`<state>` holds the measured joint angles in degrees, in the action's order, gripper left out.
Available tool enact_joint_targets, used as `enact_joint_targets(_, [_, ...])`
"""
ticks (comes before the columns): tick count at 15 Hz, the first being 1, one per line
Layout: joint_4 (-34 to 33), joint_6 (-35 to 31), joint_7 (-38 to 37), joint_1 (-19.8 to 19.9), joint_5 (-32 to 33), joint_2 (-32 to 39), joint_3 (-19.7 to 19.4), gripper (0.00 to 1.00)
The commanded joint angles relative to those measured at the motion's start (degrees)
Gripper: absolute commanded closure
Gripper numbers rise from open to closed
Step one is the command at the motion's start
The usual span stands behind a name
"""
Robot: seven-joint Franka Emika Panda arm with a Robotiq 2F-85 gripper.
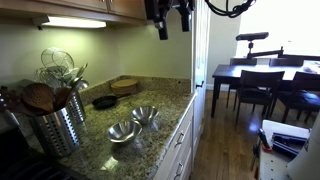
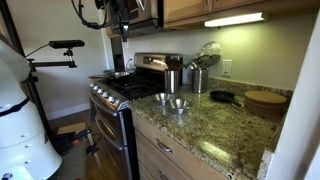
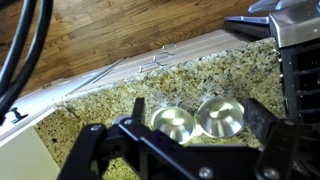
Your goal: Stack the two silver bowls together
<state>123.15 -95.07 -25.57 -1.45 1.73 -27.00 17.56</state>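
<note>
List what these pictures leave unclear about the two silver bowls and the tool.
- Tool: in an exterior view the top edge cuts it off, and it is too small and dark there to read its finger spacing.
- Lower rims of one silver bowl and the other silver bowl: covered by the tool's frame in the wrist view.
- Whether the bowls touch: too small in both exterior views.

In an exterior view, one shiny round steel bowl point(image 1: 123, 131) sits on the speckled stone bench point(image 1: 165, 100). Its twin bowl point(image 1: 145, 115) lies just beside, at two o'clock.
</note>
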Motion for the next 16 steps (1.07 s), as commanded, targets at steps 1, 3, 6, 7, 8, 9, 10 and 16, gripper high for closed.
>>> enact_joint_targets(1, [2.1, -1.7, -5.3, 0.8, 5.9, 2.5, 0.5, 0.0])
enact_joint_targets(3, [4.0, -3.6, -8.3, 0.9, 9.4, 4.5, 0.5, 0.0])
enact_joint_targets(6, [7.0, -7.5, -13.5, 0.7, 13.4, 8.6, -0.2, 0.0])
enact_joint_targets(7, [7.6, -8.5, -15.0, 0.5, 14.4, 9.9, -0.5, 0.0])
enact_joint_targets(8, [8.8, -10.9, -16.2, 0.2, 14.9, 10.9, -1.1, 0.0])
enact_joint_targets(9, [9.6, -13.0, -17.1, 0.1, 15.6, 11.9, -1.5, 0.0])
enact_joint_targets(10, [10.8, -16.1, -18.2, 0.1, 16.2, 12.9, -2.2, 0.0])
enact_joint_targets(16, [14.9, -30.3, -20.9, 1.3, 17.3, 18.3, -7.3, 0.0])
